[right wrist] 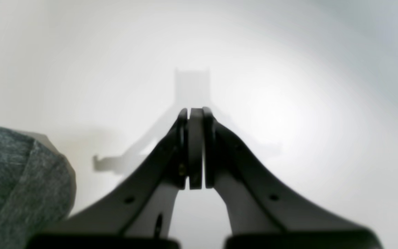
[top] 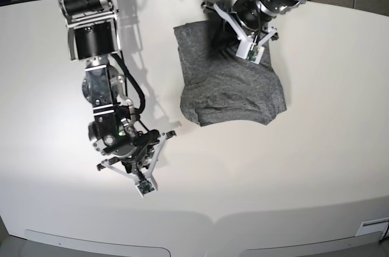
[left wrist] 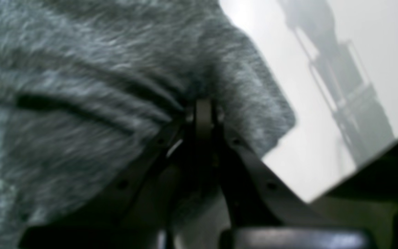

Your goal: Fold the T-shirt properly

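The heather-grey T-shirt lies bunched in a rough block on the white table, right of centre in the base view. My left gripper sits over its upper right part. In the left wrist view the left gripper is shut, and the T-shirt lies in folds below its tips. My right gripper hangs over bare table well left of the cloth. The right wrist view shows the right gripper shut with nothing in it and a corner of the T-shirt at the lower left.
The white table spreads wide around the cloth, and its front edge runs along the bottom of the base view. The right arm's dark links stand at the left. Shadows of the grippers fall on the table.
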`<state>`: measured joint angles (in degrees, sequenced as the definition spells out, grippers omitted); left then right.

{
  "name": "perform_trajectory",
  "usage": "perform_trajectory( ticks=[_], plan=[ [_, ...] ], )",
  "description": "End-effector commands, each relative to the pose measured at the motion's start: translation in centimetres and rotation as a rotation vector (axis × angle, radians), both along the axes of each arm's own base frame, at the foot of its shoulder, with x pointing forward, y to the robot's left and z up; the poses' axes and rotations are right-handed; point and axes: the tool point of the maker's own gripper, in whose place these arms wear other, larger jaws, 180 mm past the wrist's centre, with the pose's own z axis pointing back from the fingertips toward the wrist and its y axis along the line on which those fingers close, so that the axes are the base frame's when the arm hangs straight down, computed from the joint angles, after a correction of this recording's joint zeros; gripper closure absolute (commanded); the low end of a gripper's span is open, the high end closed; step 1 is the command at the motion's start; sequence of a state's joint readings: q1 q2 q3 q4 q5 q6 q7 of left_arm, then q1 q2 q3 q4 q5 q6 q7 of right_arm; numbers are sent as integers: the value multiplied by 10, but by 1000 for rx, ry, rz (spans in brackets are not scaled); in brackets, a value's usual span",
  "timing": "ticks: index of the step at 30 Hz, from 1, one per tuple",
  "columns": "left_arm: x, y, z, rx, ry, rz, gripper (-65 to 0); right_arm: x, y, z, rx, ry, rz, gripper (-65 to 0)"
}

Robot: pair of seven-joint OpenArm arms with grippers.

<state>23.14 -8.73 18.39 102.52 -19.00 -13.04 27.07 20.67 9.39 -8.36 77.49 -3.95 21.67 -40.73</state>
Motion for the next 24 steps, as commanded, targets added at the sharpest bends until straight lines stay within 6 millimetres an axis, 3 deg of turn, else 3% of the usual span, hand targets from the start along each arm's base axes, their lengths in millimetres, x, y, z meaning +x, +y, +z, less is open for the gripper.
perform_trajectory(
  ticks=[1,5,8,17,24],
  plan=[
    [13,-2,26,-37,-87,4,0,11,-4,30,6,-77,2,0],
    [28,10,66,-32,-196,36,0,-13,-25,53,0,-101,-10,0],
    [36,28,82,10,-240,82,0,-41,-42,59,13,-95,-46,0],
    [41,110,57,270,-171,257,0,-142,-95,42,69,35,-173,0],
    [15,179,40,374,-72,419,0,-217,-130,12,101,232,-248,0]
  ],
)
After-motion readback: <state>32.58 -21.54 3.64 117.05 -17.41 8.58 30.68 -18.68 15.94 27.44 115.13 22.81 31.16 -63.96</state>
